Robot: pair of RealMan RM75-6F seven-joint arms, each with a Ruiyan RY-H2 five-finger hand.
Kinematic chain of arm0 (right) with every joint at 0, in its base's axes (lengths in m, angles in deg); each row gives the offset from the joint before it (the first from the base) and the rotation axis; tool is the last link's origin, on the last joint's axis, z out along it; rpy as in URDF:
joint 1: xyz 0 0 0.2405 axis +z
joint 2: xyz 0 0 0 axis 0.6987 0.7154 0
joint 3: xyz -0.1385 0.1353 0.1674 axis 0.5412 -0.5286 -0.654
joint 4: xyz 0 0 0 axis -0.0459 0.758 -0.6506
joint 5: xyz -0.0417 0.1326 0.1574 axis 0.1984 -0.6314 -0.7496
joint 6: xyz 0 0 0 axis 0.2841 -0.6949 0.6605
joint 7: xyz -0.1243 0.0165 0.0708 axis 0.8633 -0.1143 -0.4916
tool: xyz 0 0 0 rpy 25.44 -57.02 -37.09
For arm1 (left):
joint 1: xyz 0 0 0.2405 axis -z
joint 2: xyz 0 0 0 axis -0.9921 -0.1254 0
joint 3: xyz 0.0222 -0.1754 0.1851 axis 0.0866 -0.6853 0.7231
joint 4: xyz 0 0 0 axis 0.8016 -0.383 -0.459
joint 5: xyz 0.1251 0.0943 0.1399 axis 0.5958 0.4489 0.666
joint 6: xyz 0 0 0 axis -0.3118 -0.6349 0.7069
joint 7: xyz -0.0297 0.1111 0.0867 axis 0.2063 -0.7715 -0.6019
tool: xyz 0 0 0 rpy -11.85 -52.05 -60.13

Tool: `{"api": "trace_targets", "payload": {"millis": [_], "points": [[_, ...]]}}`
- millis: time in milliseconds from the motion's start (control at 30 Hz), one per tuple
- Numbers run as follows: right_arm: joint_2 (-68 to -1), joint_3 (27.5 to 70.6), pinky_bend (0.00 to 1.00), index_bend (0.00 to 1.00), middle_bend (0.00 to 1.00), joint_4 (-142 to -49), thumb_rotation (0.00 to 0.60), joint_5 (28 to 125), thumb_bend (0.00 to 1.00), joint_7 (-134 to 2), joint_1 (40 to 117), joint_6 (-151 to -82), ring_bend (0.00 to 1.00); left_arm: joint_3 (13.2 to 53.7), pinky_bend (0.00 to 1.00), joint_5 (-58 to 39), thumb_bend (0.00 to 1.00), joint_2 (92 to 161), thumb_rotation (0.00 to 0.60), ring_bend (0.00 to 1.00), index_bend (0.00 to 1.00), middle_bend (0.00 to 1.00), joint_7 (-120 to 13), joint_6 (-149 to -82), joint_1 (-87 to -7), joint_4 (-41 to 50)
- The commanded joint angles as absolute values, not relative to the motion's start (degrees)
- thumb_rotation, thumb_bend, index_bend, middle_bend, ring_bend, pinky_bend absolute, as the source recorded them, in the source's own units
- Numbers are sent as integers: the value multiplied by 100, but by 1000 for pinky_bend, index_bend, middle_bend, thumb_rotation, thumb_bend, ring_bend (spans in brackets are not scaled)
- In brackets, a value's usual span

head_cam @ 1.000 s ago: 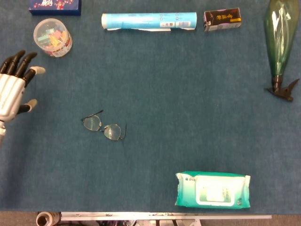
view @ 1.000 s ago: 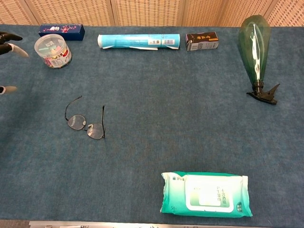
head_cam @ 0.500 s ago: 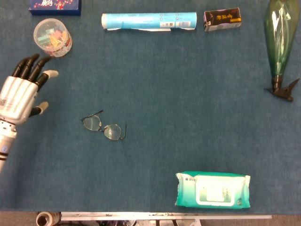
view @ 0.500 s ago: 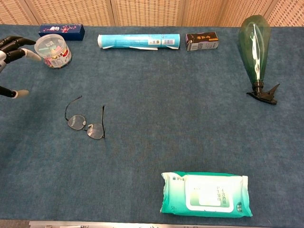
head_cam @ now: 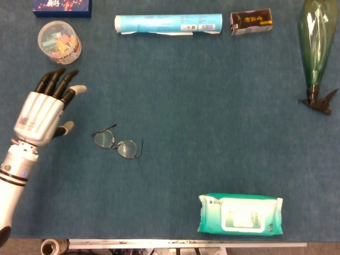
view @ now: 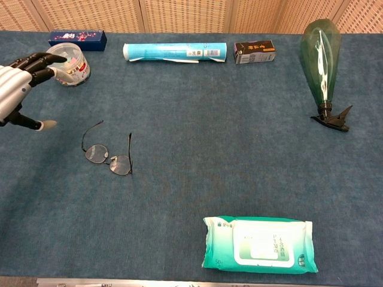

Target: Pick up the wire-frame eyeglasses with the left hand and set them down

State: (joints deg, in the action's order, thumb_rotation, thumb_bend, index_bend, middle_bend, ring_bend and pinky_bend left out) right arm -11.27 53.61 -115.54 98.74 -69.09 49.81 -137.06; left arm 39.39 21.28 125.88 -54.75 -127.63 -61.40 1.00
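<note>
The wire-frame eyeglasses (head_cam: 118, 143) (view: 108, 153) lie flat on the blue cloth, left of the middle, temples unfolded. My left hand (head_cam: 45, 108) (view: 19, 86) hovers to the left of them, silver palm with dark fingers spread apart, holding nothing. A gap of cloth separates its thumb from the nearest lens. My right hand shows in neither view.
A clear tub of coloured clips (head_cam: 59, 42) sits just beyond the left hand's fingertips. Along the far edge lie a blue box (head_cam: 62, 6), a light-blue tube (head_cam: 168, 24) and a dark carton (head_cam: 251, 22). A green spray bottle (head_cam: 315, 48) lies at right, a wipes pack (head_cam: 240, 213) near the front.
My left hand has come in from the left edge toward the eyeglasses, more of the forearm now showing. The eyeglasses have not moved.
</note>
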Motion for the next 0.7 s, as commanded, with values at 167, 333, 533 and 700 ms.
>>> {"api": "trace_targets", "payload": {"millis": [167,333,533,700], "points": [[-1051,5325,429,644,474,-11598,600,9888,507,-7008,4933,-13819,293,3857,105,2049,15,12644,600,52,237,102,-5902,-12637,-6006,-216],[-991,5301,429,644,474,-11633,600,9907,506,-7082,4887,-13926,293,3786,105,1964,16,12663,600,49,230,99,-6111,-12587,-5945,-443],[-932,5283,429,644,474,-11662,600,9934,506,-7161,4846,-14014,293,3799,105,1956,16,12650,600,48,230,98,-6376,-12517,-5884,-691],[-905,5272,429,644,474,-11677,600,9944,507,-7193,4827,-14052,293,3802,105,1933,15,12671,600,48,230,98,-6506,-12535,-5883,-871]]}}
